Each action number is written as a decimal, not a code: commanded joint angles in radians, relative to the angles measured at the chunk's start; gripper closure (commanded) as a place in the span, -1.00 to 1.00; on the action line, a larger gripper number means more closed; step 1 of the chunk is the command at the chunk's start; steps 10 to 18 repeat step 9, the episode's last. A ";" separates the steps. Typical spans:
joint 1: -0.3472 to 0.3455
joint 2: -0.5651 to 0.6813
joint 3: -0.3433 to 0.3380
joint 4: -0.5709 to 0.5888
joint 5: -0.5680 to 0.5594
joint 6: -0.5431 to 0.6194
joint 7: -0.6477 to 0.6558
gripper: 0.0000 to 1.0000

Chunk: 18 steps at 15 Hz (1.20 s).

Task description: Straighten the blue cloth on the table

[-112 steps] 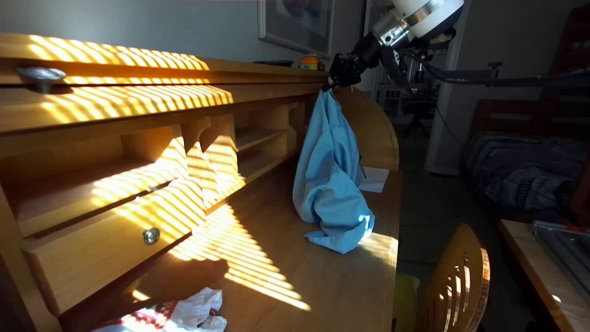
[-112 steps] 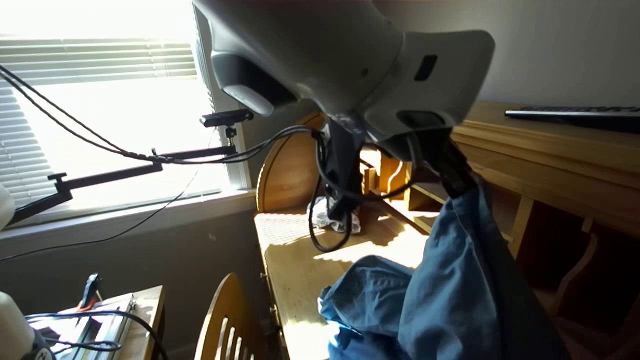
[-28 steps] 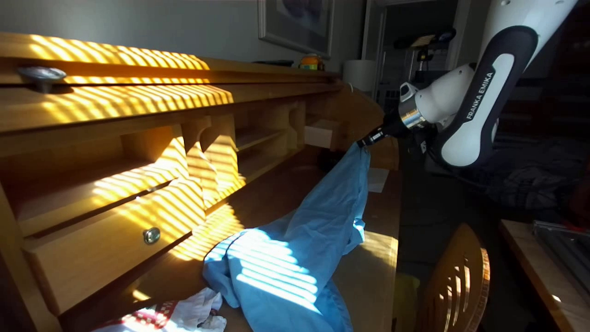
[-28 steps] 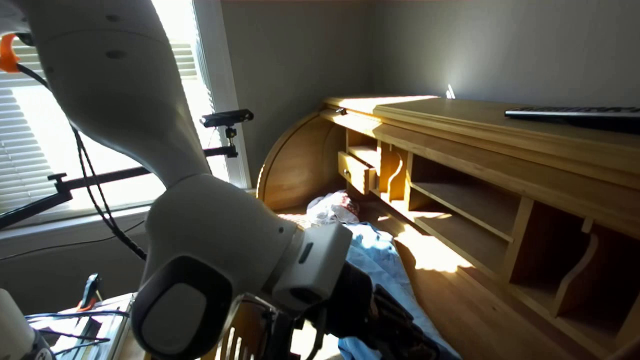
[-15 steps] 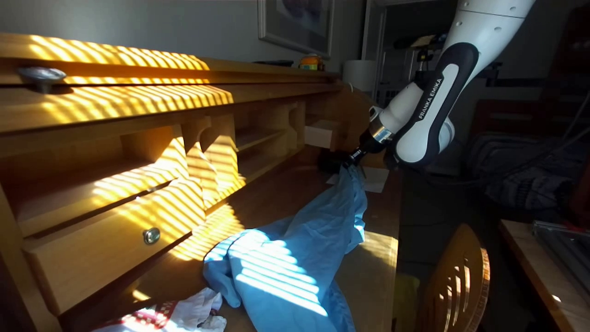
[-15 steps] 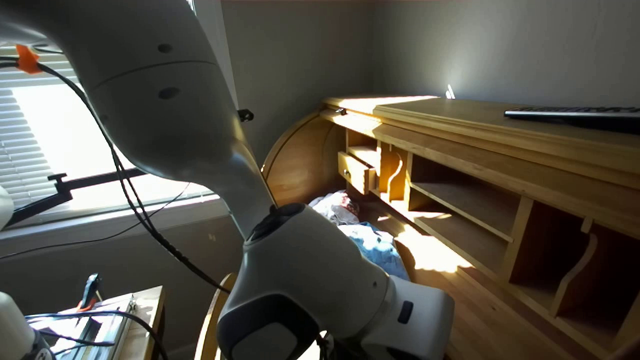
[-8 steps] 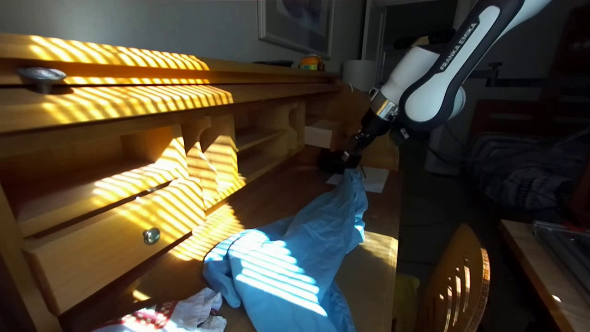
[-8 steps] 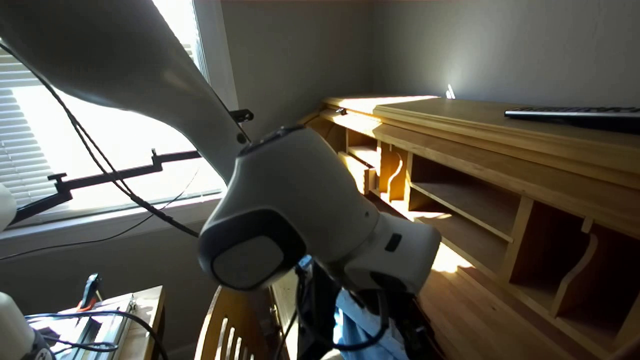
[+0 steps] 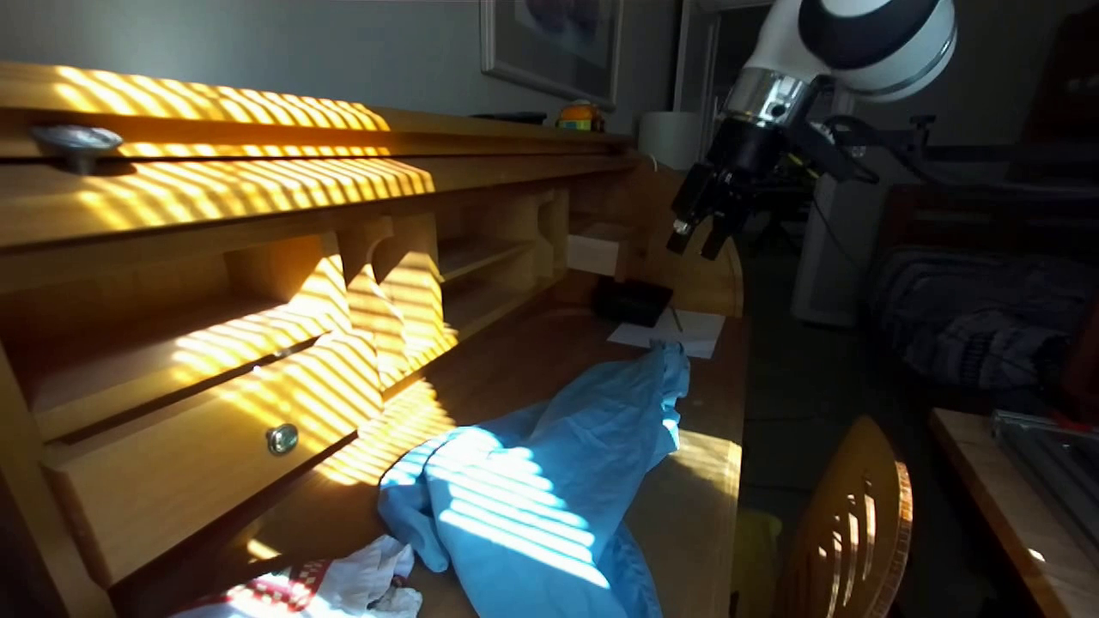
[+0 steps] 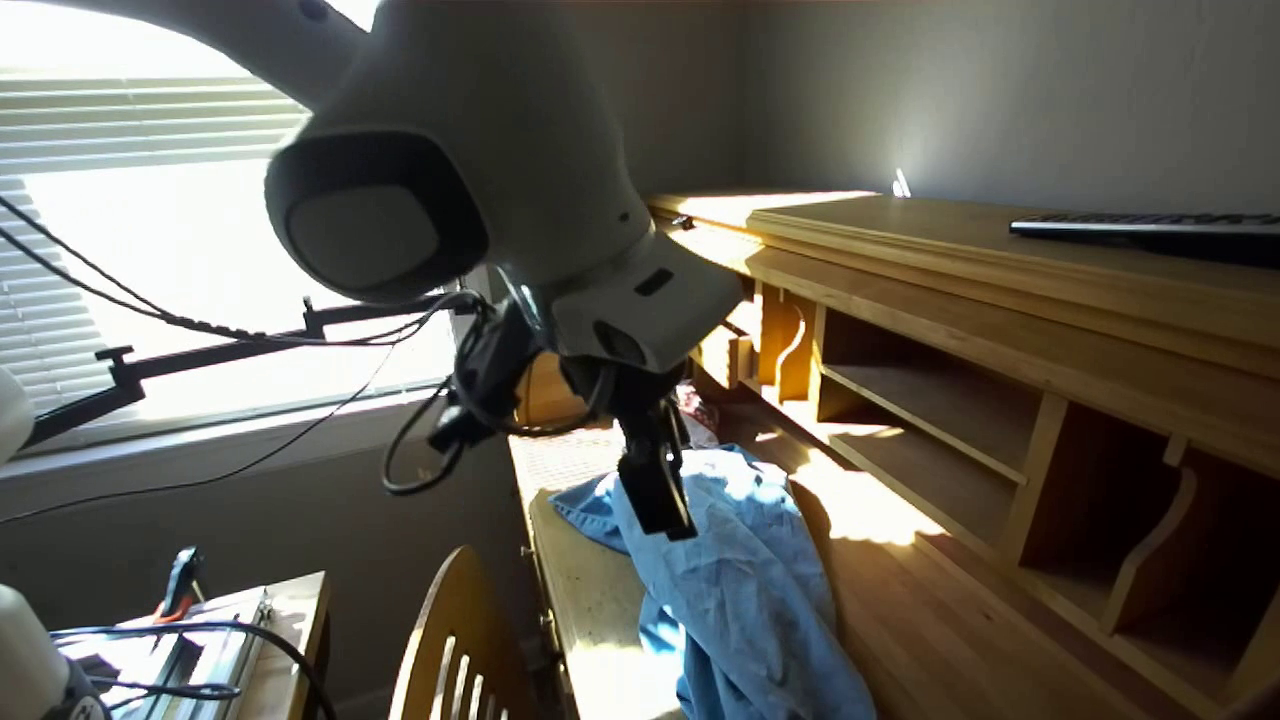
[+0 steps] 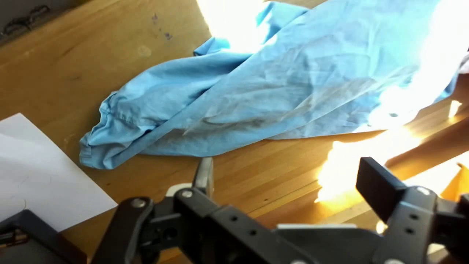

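Claw spread wide, empty; blue cloth cropped in every view.

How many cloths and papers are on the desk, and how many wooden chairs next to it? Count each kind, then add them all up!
Cloths: 2 (blue cloth, white-and-red cloth)
White paper: 1
Wooden chair: 1
Total: 4

the blue cloth lies wrinkled, loosely folded, on the table
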 commanded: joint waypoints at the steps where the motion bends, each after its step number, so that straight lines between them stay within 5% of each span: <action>1: 0.011 -0.157 -0.054 0.004 -0.014 -0.215 0.062 -1.00; 18: 0.018 -0.166 -0.072 0.009 -0.017 -0.221 0.042 -1.00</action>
